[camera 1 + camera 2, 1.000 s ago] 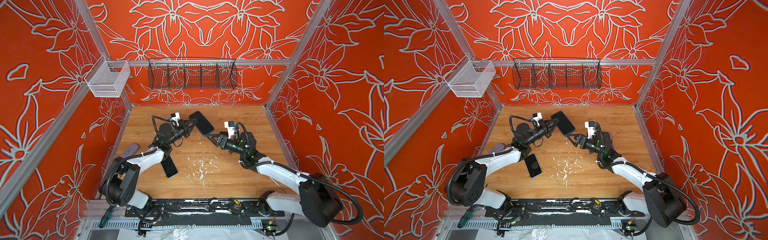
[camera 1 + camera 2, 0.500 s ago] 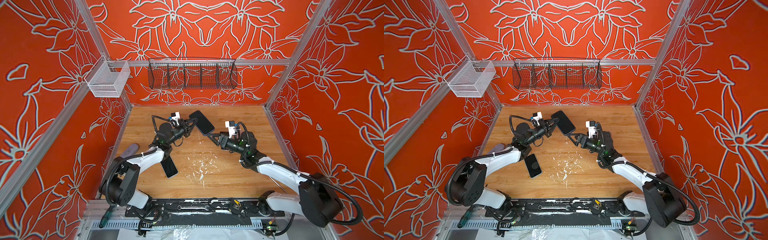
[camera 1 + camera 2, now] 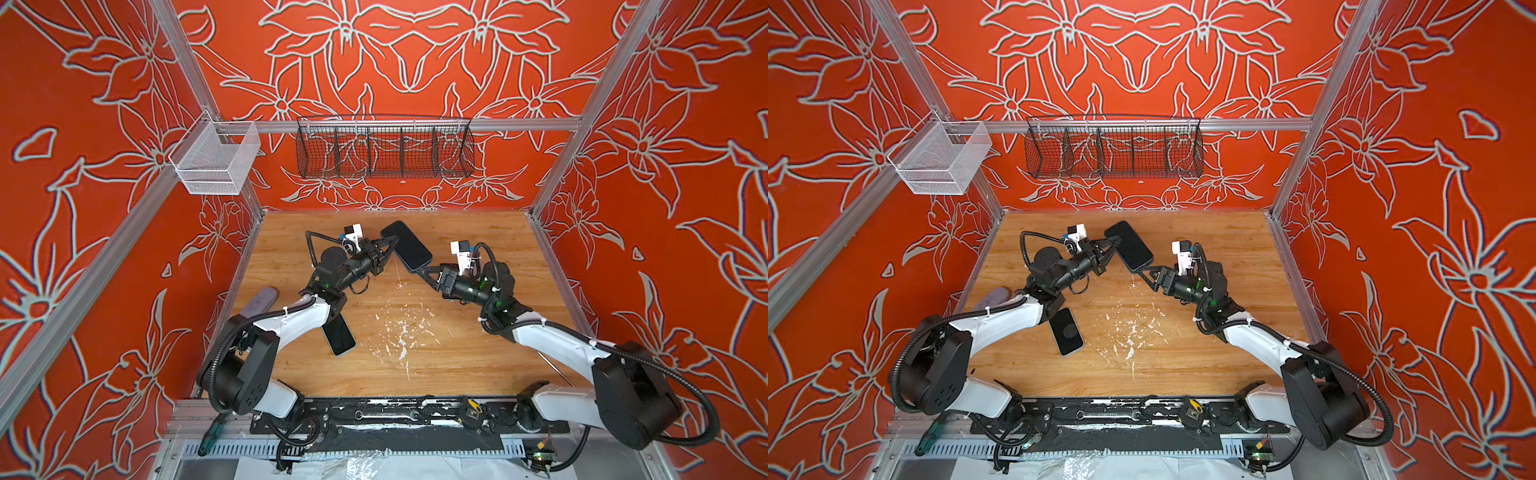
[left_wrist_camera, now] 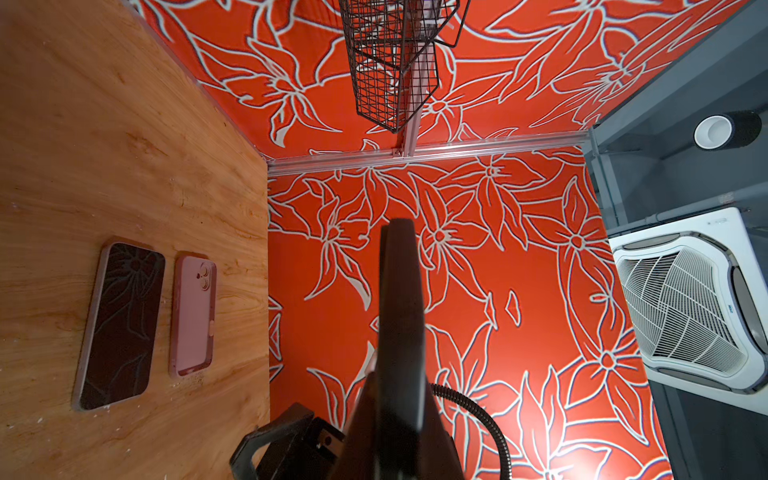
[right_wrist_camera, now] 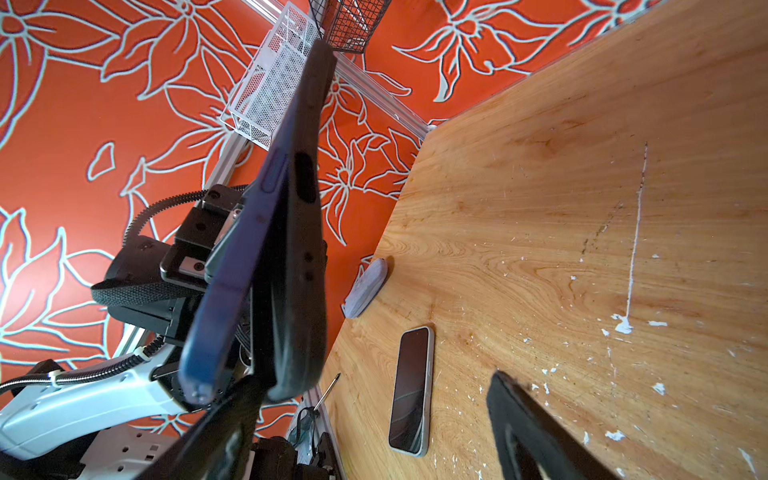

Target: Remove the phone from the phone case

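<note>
A blue phone (image 5: 232, 270) in a black phone case (image 5: 297, 249) hangs above the table, seen as a dark slab (image 3: 409, 245) (image 3: 1129, 245) in both top views. In the right wrist view the phone's near end stands apart from the case. My left gripper (image 3: 390, 244) (image 3: 1112, 245) is shut on the case's long edge; the left wrist view shows the case edge-on (image 4: 399, 299). My right gripper (image 3: 423, 272) (image 3: 1143, 272) (image 5: 374, 382) is open at the slab's lower end. One of its fingers (image 5: 224, 419) sits just below that end and the other (image 5: 528, 424) is far off.
A second phone (image 3: 340, 337) (image 3: 1066, 331) (image 5: 411, 386) lies screen-up beside the left forearm. A lavender case (image 3: 259, 300) (image 5: 365, 286) rests against the left wall. The left wrist view shows a dark-screened phone (image 4: 120, 324) and a pink case (image 4: 193, 316) on the wood. Wire baskets (image 3: 384, 145) hang on the walls.
My right gripper's jaws have narrowed a little beside the slab's lower end. The left arm and the cased phone have barely shifted.
</note>
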Motion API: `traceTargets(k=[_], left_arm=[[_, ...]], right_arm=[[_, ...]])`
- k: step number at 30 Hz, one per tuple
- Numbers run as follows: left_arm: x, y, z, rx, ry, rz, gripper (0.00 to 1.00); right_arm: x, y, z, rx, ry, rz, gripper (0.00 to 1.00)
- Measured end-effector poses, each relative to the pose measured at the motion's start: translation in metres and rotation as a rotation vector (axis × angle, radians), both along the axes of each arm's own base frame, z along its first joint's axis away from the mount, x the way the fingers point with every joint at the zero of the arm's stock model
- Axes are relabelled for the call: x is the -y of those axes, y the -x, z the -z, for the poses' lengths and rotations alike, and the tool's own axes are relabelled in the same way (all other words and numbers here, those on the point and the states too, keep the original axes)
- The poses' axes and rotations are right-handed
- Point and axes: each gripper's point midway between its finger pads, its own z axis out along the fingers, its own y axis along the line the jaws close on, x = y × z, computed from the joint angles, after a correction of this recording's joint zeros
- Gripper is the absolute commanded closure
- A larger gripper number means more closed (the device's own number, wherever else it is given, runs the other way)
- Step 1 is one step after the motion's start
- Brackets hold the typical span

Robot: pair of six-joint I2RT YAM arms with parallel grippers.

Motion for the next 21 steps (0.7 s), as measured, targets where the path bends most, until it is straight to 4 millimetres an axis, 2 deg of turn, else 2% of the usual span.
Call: traceTargets(k=[7, 21], left_arm=[[0.008, 0.008, -0.005, 0.018, 0.007, 0.028, 1.0], [0.011, 0.01, -0.009, 0.04, 0.008, 0.038, 1.0]], right_arm=[[0.002, -0.008, -0.004, 0.0, -0.038, -0.008, 0.22], [-0.003, -0.009, -0.022, 0.01, -0.118, -0.052, 0.54]])
